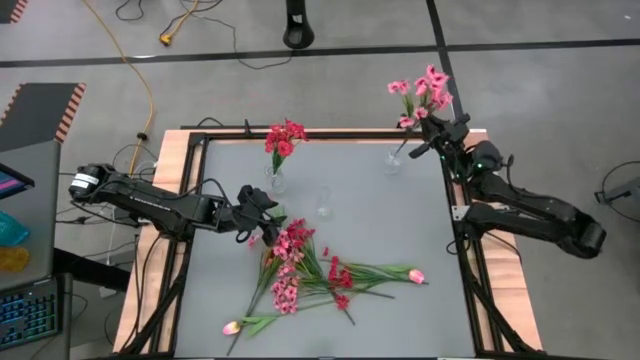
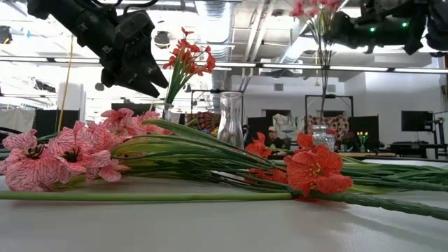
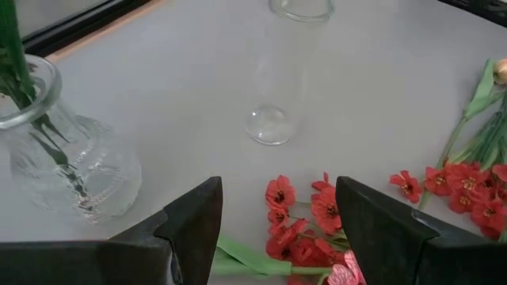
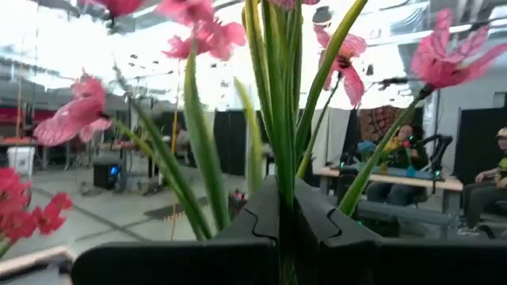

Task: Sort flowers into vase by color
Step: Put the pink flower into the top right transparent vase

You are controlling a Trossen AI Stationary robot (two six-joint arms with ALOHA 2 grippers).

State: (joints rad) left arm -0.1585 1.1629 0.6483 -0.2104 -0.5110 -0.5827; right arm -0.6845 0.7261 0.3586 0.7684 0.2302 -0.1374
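High view puts my right gripper (image 1: 436,141) at the tabletop's (image 1: 380,215) far right corner, clamped on the green stems of a pink spray (image 1: 422,95). The stems run down toward the small glass vase (image 1: 392,161) at that corner. I read it as held upright over the neck so the stems can go straight in, but whether they are already inside I can't tell from above. Right wrist view confirms it: both dark fingers (image 4: 238,237) pressed together around the stem bundle (image 4: 277,103), blossoms fanning out beyond.

My left gripper (image 1: 262,213) hangs over the far end of the loose pile, fingers spread wide and holding nothing. Left wrist view shows the two fingers (image 3: 198,218) apart with red blossoms (image 3: 305,218) lying on the tabletop between them, so I judge it is lined up for a red sprig. That fits the sorting: the ribbed glass vase (image 1: 276,181) just beyond it already holds red flowers (image 1: 284,137).

An empty clear vase (image 1: 323,203) stands mid-tabletop between the other two, probably meant for the pale buds. Two such buds show, one (image 1: 416,276) at the pile's right tip, one (image 1: 231,327) near the front edge. Pink sprays (image 1: 290,250) and red sprigs (image 1: 338,280) lie tangled with crossed stems, so lifting one may drag its neighbours.

Low view: left gripper (image 2: 136,66) is above the pile, not touching it.
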